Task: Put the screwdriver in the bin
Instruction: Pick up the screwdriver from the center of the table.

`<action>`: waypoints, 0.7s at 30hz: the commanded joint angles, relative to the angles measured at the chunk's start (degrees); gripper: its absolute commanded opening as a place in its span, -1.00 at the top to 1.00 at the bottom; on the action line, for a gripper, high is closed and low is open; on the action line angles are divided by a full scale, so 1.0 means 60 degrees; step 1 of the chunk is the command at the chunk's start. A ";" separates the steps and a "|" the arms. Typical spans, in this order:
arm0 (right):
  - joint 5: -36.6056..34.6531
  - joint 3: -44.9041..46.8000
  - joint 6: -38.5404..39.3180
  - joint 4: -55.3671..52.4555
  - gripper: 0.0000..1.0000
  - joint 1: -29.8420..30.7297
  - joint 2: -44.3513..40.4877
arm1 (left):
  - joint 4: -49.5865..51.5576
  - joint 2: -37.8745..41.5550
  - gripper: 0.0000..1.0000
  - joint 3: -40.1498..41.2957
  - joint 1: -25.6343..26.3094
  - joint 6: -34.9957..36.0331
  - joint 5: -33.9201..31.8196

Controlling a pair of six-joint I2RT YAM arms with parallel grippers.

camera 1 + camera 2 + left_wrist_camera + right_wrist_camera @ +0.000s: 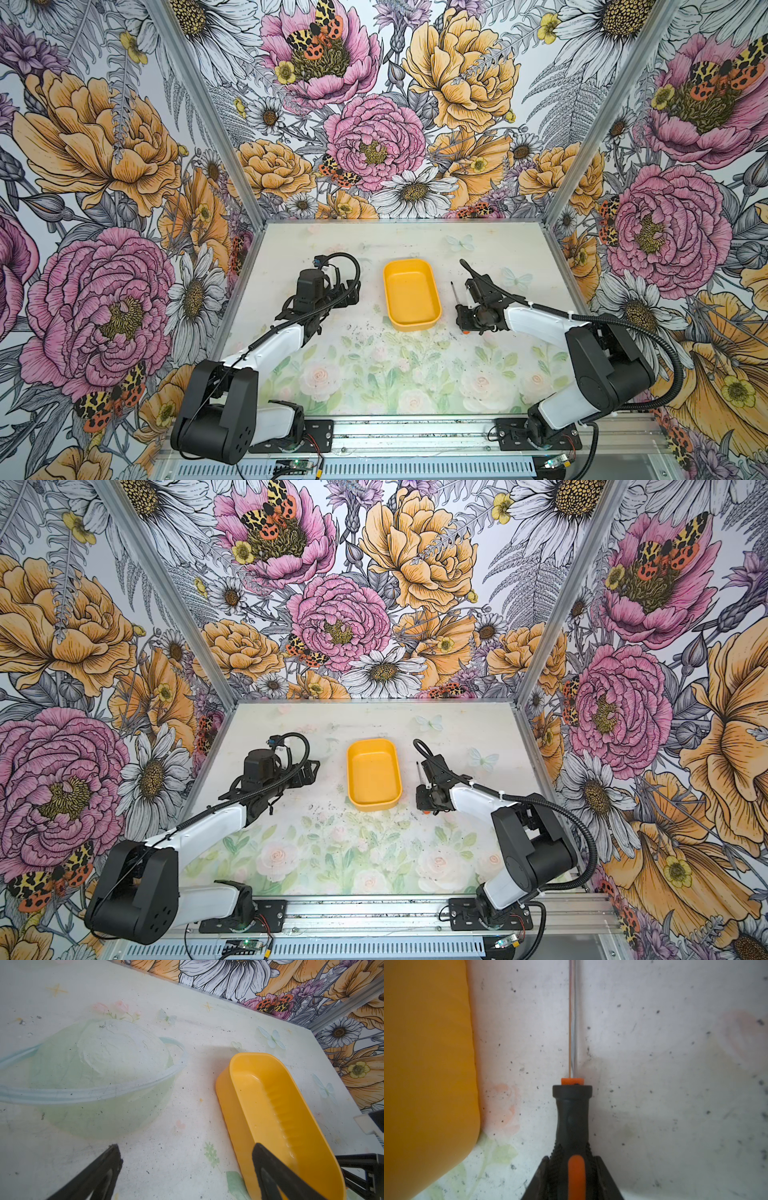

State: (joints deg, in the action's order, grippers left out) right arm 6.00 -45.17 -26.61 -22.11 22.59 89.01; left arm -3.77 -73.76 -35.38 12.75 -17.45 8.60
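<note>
My right hand (576,1167) is gripping the black handle of the screwdriver (572,1109) firmly. Its thin shaft is pointing away from me, low along the desk (675,1084); I cannot tell if it is touching there. The screwdriver is sitting outside the bin (425,1064), just beside its right wall. My left hand (186,1145) is hanging open on the bin's other side, holding nothing.

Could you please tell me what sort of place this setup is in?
Probably a robot test cell for recording handling trials: a left arm and right arm bolted to an aluminium rail, flower-print walls boxing in a small table, with a yellow bin and a screwdriver as props.
</note>
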 commanded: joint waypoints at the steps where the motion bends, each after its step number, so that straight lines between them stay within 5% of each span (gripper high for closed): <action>1: 0.0318 -0.0449 -0.0404 0.0045 1.00 -0.0028 -0.0476 | 0.0116 0.0222 -0.98 -0.0110 -0.0169 0.0151 -0.0031; 14: 0.0001 -0.1741 -0.1322 -0.0462 1.00 -0.0075 -0.2004 | 0.0084 0.0522 -0.98 0.0103 -0.0313 0.0135 0.0002; 21: -0.1231 -0.2975 -0.2741 -0.0453 1.00 0.0935 -0.1795 | -0.0235 0.0647 -0.98 0.0195 -0.0359 -0.0036 0.0121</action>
State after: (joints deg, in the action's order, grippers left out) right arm 3.70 -59.16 -38.24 -25.21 25.06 78.39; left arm -3.27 -70.78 -35.03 11.00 -17.56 8.64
